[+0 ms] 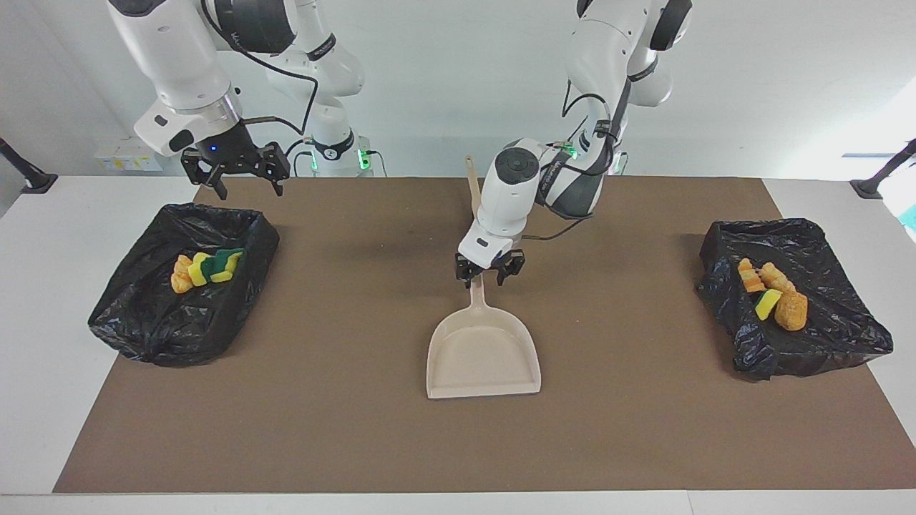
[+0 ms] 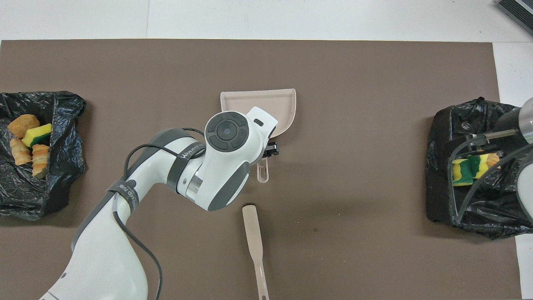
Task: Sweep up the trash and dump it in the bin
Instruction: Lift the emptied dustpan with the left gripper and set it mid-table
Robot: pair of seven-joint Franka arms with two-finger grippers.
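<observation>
Lower centre of the overhead view, closest to the robots: a beige brush point(image 2: 255, 246) lies flat on the brown mat point(image 1: 322, 429), its handle running to the bottom edge; in the facing view only its tip shows at upper centre, above the left arm's wrist.

Centre of both views: the left gripper point(image 1: 489, 271) hangs just above the handle of the beige dustpan point(image 1: 484, 352), its fingers spread apart and holding nothing; the handle's looped end shows below the wrist in the overhead view. The dustpan rests flat on the mat with its open mouth turned away from the robots, and its pan is bare.

Left edge of the overhead view, right of the facing view: a black bag-lined bin point(image 1: 823, 250) at the left arm's end of the table holds part of the trash point(image 1: 776, 299), namely orange-tan bread-like pieces and one yellow sponge chunk.

Right edge of the overhead view, left of the facing view: a second bag-lined bin point(image 1: 143, 322) at the right arm's end holds more trash point(image 1: 207, 269), yellow and green-backed sponge chunks beside an orange piece. The right gripper point(image 1: 246, 182) hangs high above the middle of this bin's inner side, its fingers spread and holding nothing.
</observation>
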